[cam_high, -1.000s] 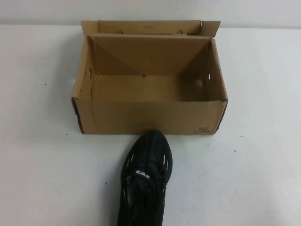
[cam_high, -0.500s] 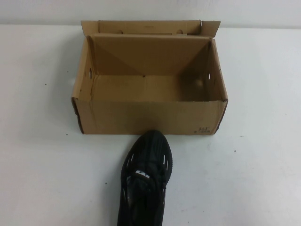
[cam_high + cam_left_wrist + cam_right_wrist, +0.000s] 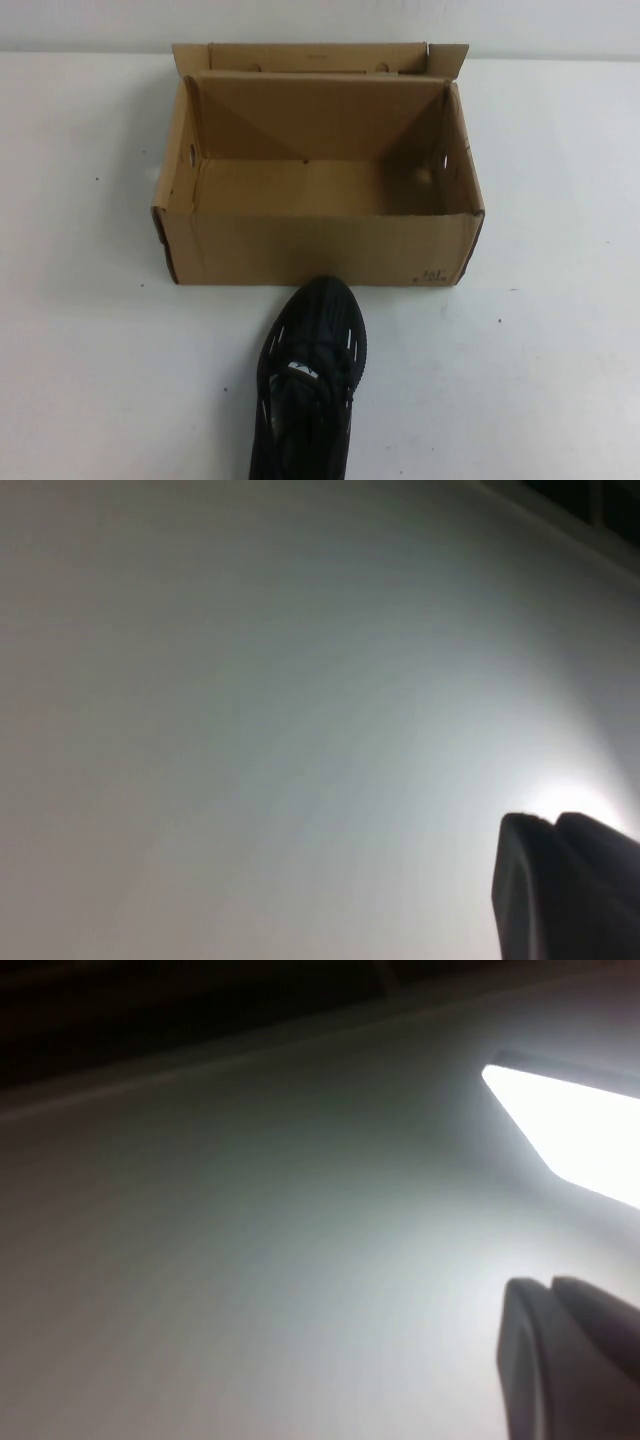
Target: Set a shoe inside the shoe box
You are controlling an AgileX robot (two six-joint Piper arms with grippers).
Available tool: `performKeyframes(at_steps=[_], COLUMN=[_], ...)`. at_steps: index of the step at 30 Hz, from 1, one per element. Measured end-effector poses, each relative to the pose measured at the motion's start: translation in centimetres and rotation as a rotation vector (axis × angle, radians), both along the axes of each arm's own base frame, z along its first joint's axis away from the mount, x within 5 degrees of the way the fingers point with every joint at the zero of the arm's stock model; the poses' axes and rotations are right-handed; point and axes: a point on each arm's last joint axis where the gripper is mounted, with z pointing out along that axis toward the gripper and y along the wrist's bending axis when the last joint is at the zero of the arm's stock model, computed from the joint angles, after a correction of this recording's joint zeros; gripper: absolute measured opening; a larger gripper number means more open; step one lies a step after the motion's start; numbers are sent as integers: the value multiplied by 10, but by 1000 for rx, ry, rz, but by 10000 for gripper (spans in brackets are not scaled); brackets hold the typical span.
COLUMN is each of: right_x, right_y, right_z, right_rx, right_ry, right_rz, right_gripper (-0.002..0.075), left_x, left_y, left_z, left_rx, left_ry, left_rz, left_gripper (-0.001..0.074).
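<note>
Neither shoe nor box has moved in the last second — the shoe (image 3: 308, 385) lies exactly where it lay, on the white bench (image 3: 560, 330) just in front of the shoe box (image 3: 318, 248), toe pointing at the near wall and almost touching it, heel running off the lower edge of the high view. The box sits as it was too: lid flap folded back behind, inside bare, ready to take it.

And my arms? Neither shows in the high view. My left claw (image 3: 562, 880) is only a dark tip at the corner of its own wrist camera, fingers pressed together, nothing between them, looking at blank pale surface. My right claw (image 3: 565, 1355) is the same story — pressed together, holding nothing, with a bright patch of light beyond it and no shoe or box in sight.

So the stillness of shoe and box tells me this: the job hasn't started. The shoe is outside the box, untouched, and both claws are in motion well away from it.

What comes next, as I judge it, is to spread one claw, bring it down over the shoe's laced middle, lift, and carry it forward over that near wall. Toe-first contact with the cardboard is the snag to watch.
</note>
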Motion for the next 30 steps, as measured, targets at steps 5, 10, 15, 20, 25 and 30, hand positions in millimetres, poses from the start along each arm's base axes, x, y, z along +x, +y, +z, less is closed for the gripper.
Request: performKeyframes(at_steps=[5, 10, 15, 20, 25, 30], right_x=[-24, -51, -34, 22, 55, 67], right_y=[3, 10, 16, 19, 20, 30], right_z=[61, 117, 152, 145, 127, 120], right_rx=[33, 30, 36, 78, 42, 35], right_ry=[-58, 88, 453, 924, 1194, 1291], right_rz=[131, 228, 272, 311, 294, 440], right_gripper=[-17, -17, -17, -17, -17, -17], left_x=[-15, -39, -53, -13, 32, 52], left_y=[5, 12, 18, 9, 1, -3], left_z=[45, 95, 135, 141, 110, 88], left_rx=[-35, -35, -13, 83, 216, 291], left_ry=[-61, -50, 44, 431, 867, 1139], left_rz=[-16, 5, 30, 58, 107, 128], left_gripper=[-1, -1, -1, -1, -1, -1])
